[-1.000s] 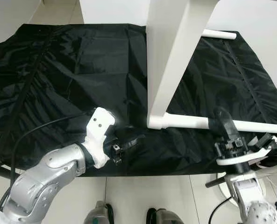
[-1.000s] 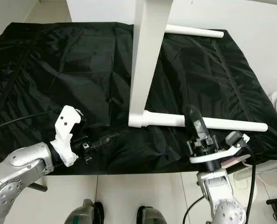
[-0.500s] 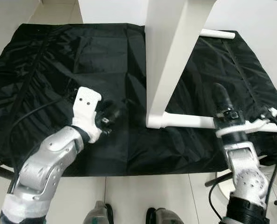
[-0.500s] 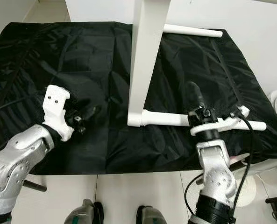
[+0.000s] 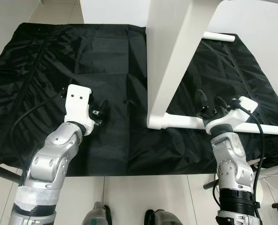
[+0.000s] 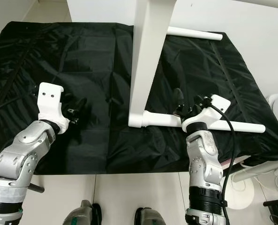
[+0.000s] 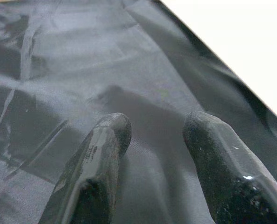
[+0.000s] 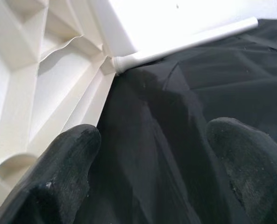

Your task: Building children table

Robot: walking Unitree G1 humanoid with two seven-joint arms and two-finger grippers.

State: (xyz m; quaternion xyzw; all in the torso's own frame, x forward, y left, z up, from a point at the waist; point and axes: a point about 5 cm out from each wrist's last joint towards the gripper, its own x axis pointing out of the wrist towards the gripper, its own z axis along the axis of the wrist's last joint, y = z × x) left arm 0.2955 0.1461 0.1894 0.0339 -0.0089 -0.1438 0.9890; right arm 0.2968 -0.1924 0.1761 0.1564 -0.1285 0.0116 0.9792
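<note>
Both pincers lifted over the black cloth, closing on the white table part

Within the last second both arms moved forward over the cloth. The right pincer point(image 5: 208, 104), fingers spread and empty, now hovers just above the near white leg point(image 5: 190, 123), which joins the upright white tabletop panel point(image 5: 174, 56) resting edge-down on the black cloth point(image 5: 106, 56). The pincer points level out past the leg. The left pincer point(image 5: 99, 114), fingers parted and empty, hangs over bare cloth, well apart from the panel. A second white leg point(image 5: 219, 35) lies beyond the panel.
</note>
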